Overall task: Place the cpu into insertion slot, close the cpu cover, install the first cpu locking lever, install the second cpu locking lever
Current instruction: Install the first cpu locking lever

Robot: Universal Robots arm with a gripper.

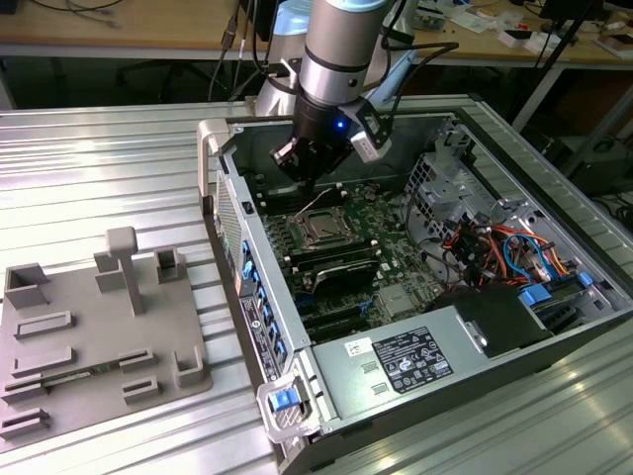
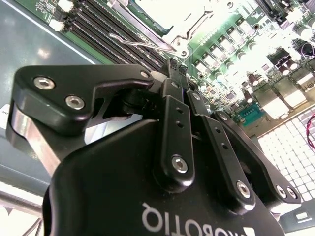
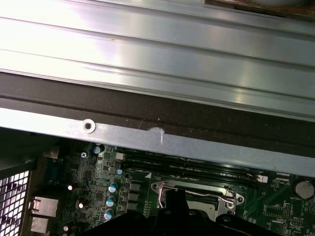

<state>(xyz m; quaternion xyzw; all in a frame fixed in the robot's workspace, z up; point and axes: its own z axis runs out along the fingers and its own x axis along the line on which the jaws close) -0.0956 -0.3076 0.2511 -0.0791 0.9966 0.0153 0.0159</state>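
Observation:
In the exterior view my gripper (image 1: 310, 176) hangs inside the open computer case, just above the far edge of the insertion slot (image 1: 321, 230) on the green board. Its fingers (image 2: 173, 73) are pressed together with nothing between them. The silvery cpu cover (image 1: 321, 220) lies flat over the slot, with a pale grey square, the cpu (image 1: 322, 233), in its window. In both wrist views the cover's frame (image 3: 197, 189) (image 2: 184, 27) sits right past the fingertips. A thin wire locking lever (image 2: 135, 42) runs beside the slot, and in the exterior view a lever (image 1: 316, 202) slants upward.
Long black memory slots (image 1: 331, 265) lie beside the socket. The grey power supply box (image 1: 410, 358) fills the case's near end, with cables and drive bays (image 1: 495, 242) on the exterior view's right. A grey fixture tray (image 1: 89, 336) sits on the ribbed metal table (image 1: 99, 168).

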